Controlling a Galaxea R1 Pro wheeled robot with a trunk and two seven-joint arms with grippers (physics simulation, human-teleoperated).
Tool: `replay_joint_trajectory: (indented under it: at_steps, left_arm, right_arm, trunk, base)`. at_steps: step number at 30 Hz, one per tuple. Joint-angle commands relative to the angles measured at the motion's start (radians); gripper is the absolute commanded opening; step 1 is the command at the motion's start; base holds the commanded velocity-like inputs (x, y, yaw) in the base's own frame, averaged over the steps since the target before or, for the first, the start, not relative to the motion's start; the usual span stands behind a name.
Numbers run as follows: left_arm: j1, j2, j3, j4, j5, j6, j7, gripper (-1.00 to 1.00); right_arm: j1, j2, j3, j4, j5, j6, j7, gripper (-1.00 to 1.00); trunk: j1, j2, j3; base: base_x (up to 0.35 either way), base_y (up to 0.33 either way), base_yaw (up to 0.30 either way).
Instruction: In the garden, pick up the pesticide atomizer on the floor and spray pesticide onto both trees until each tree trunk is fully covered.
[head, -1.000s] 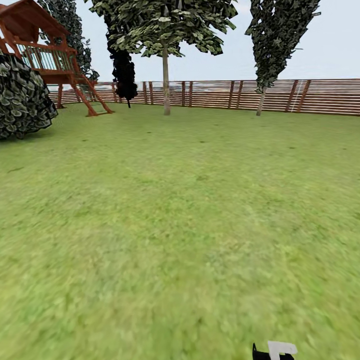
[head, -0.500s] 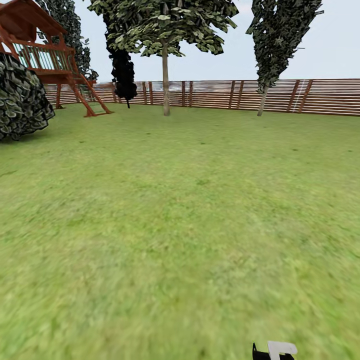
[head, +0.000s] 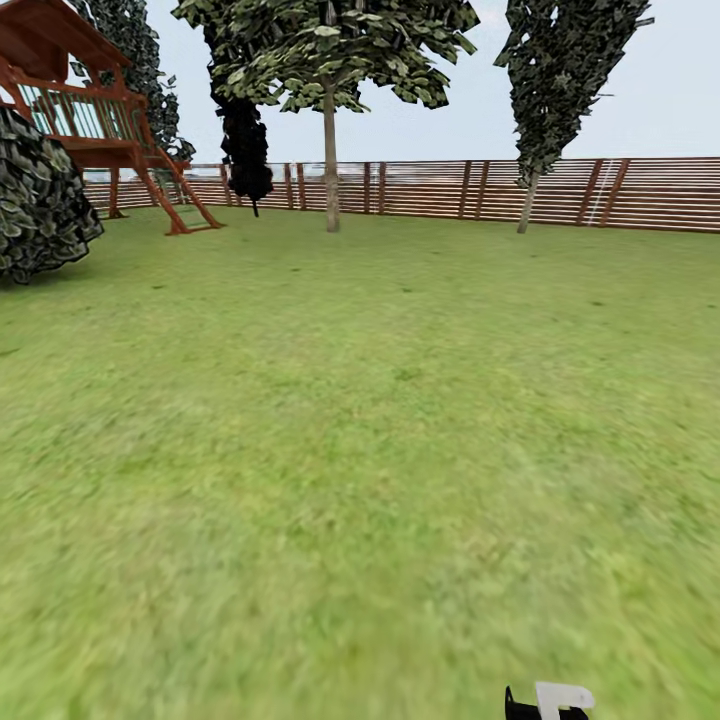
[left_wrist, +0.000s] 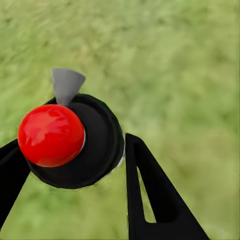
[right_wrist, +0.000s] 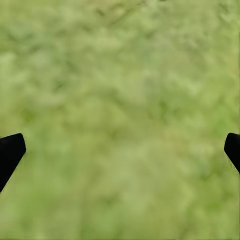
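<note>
Two grippers | left (left_wrist: 75, 165) clamps pesticide atomizer (left_wrist: 75, 145) | right (right_wrist: 120, 150) spread wide, empty

Red-brown wooden playhouse (head: 85, 110) on stilts with slanted supports, far left, close to the back boundary. Rounded dark-leaved bush (head: 40, 200) at the left edge, in front of the playhouse. Narrow dark conifer (head: 243, 130) right of the playhouse; pale grey-blue sky (head: 670, 90) above.
</note>
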Motion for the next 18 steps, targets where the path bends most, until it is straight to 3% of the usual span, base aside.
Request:
replay_joint_trajectory:
  at_steps: [1, 18]
  left_arm:
    - [0.0, 0.0, -0.008, 0.0, 0.005, -0.003, 0.005, -1.0]
    - [0.0, 0.0, -0.008, 0.0, 0.005, -0.002, 0.005, -1.0]
  right_arm:
    - [-0.001, 0.0, -0.006, 0.002, 0.011, -0.003, -0.006, 1.0]
    - [-0.001, 0.0, -0.006, 0.002, 0.011, -0.003, -0.006, 1.0]
  trunk:
    - [0.0, 0.0, -0.001]
    - [0.0, 0.0, -0.001]
  base:
    - [0.34, 0.0, 0.0]
    - [0.34, 0.0, 0.0]
